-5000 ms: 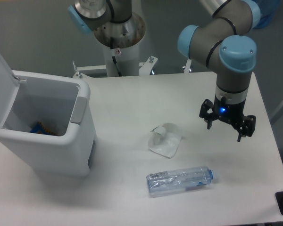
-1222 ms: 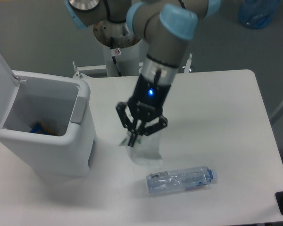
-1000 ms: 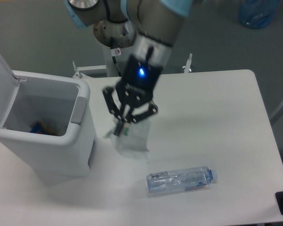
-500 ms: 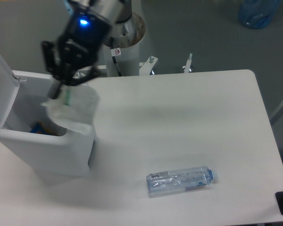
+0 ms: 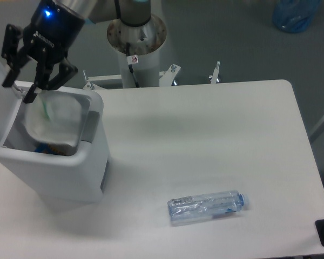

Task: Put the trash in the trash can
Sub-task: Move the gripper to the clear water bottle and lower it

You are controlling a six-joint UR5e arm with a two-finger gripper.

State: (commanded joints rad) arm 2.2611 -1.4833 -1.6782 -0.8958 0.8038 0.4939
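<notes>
White and bare but for one bottle, the surface (image 5: pixel 216 135) fills most of the frame beneath a grey floor and the robot's pedestal (image 5: pixel 136 40) at 12 o'clock. At 10 o'clock the hand (image 5: pixel 29 81) hangs over the open trash can (image 5: pixel 92 156), a blue light glowing on its wrist and its dark fingers (image 5: pixel 11 51) spread apart, gripping nothing. Just below the fingertips, the crumpled white wrapper (image 5: pixel 56 121) sits inside the mouth of the can, blurred, with a green streak on its upper left edge; something blue and orange shows beneath it at the bottom of the bin. The can's white lid (image 5: pixel 1 97) stands raised at the left edge, and a grey tab (image 5: pixel 90 125) marks its right wall. Well apart, at 5 o'clock, the clear bluish bottle (image 5: pixel 206 206) lies on its side on the surface.
</notes>
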